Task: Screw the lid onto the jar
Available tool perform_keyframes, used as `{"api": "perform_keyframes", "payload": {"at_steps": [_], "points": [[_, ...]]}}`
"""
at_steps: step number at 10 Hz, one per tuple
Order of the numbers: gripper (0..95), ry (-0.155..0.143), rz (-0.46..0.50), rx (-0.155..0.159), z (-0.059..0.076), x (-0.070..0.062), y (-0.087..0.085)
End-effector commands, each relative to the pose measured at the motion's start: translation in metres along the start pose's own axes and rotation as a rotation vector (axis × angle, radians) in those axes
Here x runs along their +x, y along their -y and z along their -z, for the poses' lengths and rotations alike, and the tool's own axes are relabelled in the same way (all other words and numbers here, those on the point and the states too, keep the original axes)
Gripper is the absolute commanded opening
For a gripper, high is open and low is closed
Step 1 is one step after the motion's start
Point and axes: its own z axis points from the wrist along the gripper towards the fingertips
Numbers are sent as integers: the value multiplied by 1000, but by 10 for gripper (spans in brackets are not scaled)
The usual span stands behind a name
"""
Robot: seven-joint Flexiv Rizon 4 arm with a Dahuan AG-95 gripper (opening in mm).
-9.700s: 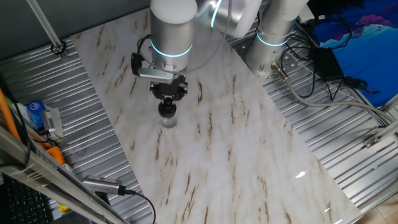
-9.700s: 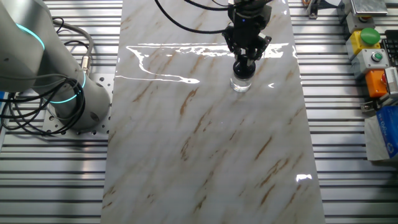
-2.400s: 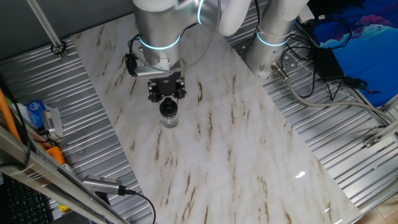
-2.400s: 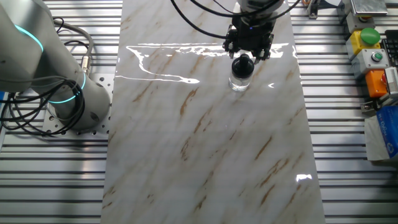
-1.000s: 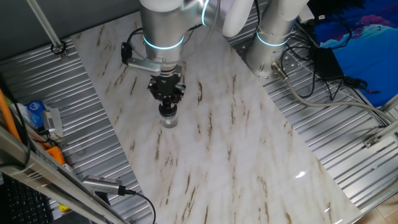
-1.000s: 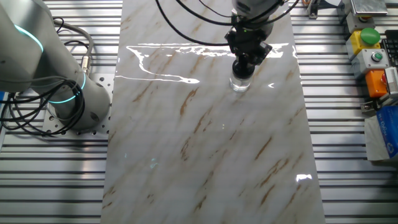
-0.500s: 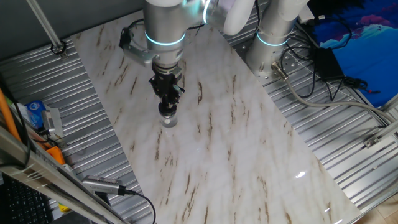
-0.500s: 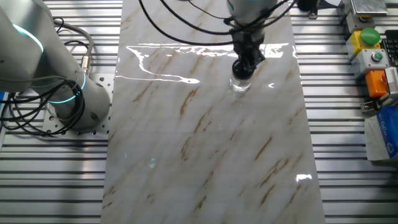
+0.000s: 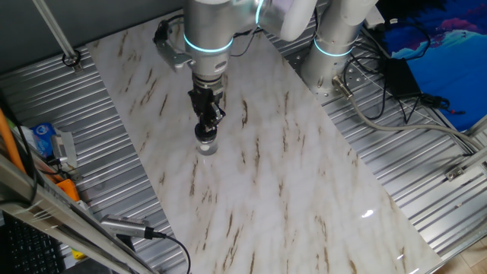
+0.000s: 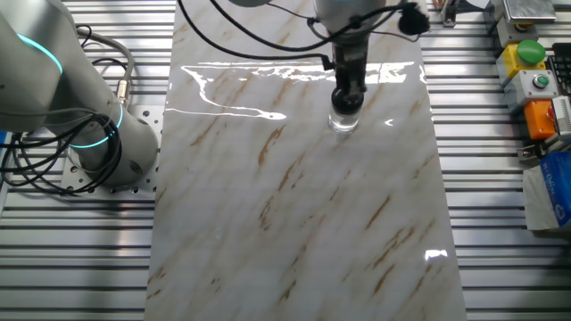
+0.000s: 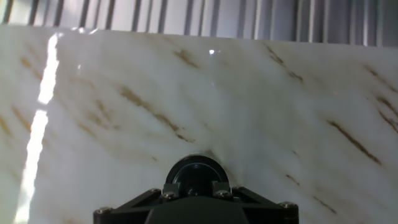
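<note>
**One gripper clamped on a black lid, twisting it onto a glass jar**

One arm, mine, reaches straight down over a marble-patterned table point(image 9: 289, 190). My gripper point(image 9: 205, 128) is clenched on the lid point(image 10: 347, 101), a small round black cap sitting on top of the jar point(image 10: 343, 121). The fingers pinch the cap's rim from either side.

Compared with a moment ago, my wrist has rotated: the fingers stood broadside to one fixed camera and now appear narrow, nearly edge-on. A couple of seconds back the gripper was already closed on the cap; since then it has come down slightly. I judge this to be a fresh tightening turn, so the screwing is under way but not finished.

The jar stands upright on the marble, towards the far end of the table, in the same spot as before. It is short, clear and cylindrical, and the pale surface shows through its wall. The lid looks level and about as wide as the jar. In the hand view, the lid point(image 11: 197, 173) shows as a dark disc directly beyond my gripper's black body.
</note>
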Motion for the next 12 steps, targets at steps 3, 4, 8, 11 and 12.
{"api": "perform_keyframes", "payload": {"at_steps": [3, 4, 8, 11, 12], "points": [[760, 13, 267, 21, -1, -2, 1], [760, 11, 374, 15, -1, -2, 1], [760, -10, 991, 20, -1, -1, 0], [760, 6, 1441, -28, -1, 0, 0], [760, 2, 1560, -47, -1, 0, 0]]}}
